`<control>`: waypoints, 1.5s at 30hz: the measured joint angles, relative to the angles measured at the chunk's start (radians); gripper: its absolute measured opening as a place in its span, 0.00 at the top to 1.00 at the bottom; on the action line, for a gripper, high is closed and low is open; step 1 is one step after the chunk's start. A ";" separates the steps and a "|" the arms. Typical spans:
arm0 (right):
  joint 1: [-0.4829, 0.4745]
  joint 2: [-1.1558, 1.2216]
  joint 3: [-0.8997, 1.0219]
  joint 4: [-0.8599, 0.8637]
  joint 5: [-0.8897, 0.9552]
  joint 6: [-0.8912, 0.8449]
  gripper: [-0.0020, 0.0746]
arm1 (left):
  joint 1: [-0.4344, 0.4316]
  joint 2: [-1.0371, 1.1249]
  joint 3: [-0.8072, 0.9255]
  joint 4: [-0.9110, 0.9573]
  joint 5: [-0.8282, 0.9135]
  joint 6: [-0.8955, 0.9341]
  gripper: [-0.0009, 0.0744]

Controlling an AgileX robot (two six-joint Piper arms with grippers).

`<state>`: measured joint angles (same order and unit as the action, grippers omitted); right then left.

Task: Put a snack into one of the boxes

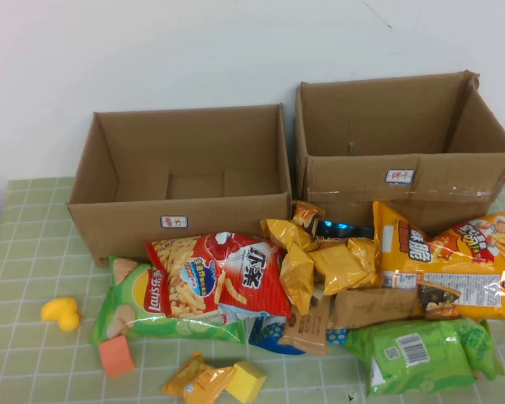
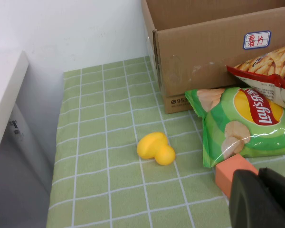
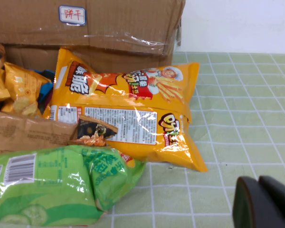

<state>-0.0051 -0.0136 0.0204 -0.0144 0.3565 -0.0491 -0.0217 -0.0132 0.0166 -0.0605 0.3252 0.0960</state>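
Note:
Two open cardboard boxes stand at the back: the left box (image 1: 181,181) and the right box (image 1: 404,143), each with a small label. In front lies a pile of snacks: a red chips bag (image 1: 219,273), a green Lay's bag (image 1: 143,316), small yellow packets (image 1: 320,257), a big orange fries bag (image 1: 450,257), a green bag (image 1: 421,353). My left gripper (image 2: 263,199) is shut and empty above the cloth, next to an orange block (image 2: 230,173). My right gripper (image 3: 266,204) is shut and empty, off the orange fries bag (image 3: 128,114). Neither gripper shows in the high view.
A yellow duck toy (image 1: 61,314), an orange block (image 1: 116,356), a yellow block (image 1: 246,383) and a small yellow packet (image 1: 189,379) lie on the green checked cloth (image 1: 34,252) at the front left. A brown packet (image 1: 374,307) lies in the pile.

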 joint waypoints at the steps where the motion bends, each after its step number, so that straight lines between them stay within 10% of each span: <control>1: 0.000 0.000 0.000 0.000 0.000 0.000 0.98 | 0.000 0.000 0.000 0.000 0.000 0.000 0.99; 35: 0.000 0.000 0.000 0.000 0.000 0.009 0.98 | 0.000 0.000 0.000 0.000 -0.003 0.000 0.99; 45: 0.000 0.000 0.000 0.000 0.000 0.009 0.98 | -0.002 0.000 0.004 -0.790 -0.240 -0.409 0.99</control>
<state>-0.0051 -0.0136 0.0204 -0.0144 0.3565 -0.0397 -0.0239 -0.0132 0.0205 -0.8503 0.0850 -0.3131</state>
